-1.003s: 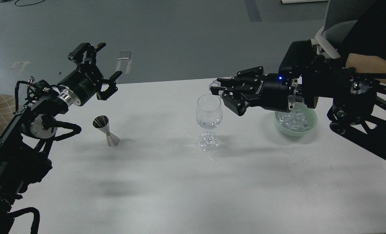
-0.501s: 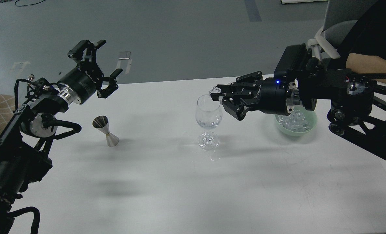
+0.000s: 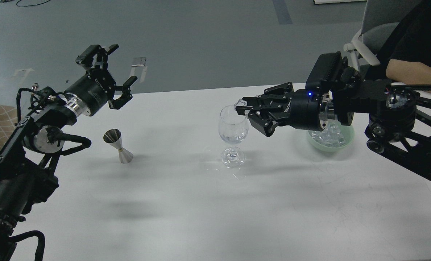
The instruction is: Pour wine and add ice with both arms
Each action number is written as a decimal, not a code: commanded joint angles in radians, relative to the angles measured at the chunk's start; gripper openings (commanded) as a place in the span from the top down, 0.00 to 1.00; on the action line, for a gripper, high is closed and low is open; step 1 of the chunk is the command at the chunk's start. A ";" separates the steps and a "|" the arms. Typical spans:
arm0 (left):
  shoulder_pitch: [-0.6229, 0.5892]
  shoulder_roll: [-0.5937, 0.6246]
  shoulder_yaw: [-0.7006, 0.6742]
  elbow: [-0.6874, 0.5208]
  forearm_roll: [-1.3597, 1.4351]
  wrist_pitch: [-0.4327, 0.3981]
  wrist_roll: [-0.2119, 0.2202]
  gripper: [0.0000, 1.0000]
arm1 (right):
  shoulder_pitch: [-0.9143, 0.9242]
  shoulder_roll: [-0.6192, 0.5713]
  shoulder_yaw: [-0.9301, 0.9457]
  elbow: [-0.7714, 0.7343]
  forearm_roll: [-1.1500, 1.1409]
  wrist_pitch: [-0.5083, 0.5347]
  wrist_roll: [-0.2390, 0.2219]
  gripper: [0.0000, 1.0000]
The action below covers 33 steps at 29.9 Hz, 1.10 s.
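Head view | glass (image 3: 233, 127): wine | bowl (image 3: 331, 142): ice | right gripper (image 3: 245, 107) clamps ice chunk (image 3: 240, 103) | left gripper (image 3: 118, 68) spread

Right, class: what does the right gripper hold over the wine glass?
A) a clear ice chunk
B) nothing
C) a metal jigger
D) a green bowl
A: the right gripper is shut on a clear ice chunk at the rim of the glass; the jigger and bowl sit on the table.

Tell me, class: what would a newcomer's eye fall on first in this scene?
The right claw, holding a clear ice chunk at the rim of the stemmed glass mid-table. Next, the left claw, open and raised above the steel jigger, and the green bowl of ice on the right.
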 commanded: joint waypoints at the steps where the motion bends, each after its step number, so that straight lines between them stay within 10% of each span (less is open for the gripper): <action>1: 0.000 0.002 -0.001 0.000 0.000 0.000 0.001 0.02 | 0.000 0.012 0.000 -0.001 0.000 0.007 0.000 0.78; 33: -0.002 0.006 -0.001 -0.001 0.000 0.000 0.001 0.02 | 0.001 0.032 0.075 -0.008 0.011 0.005 0.000 0.47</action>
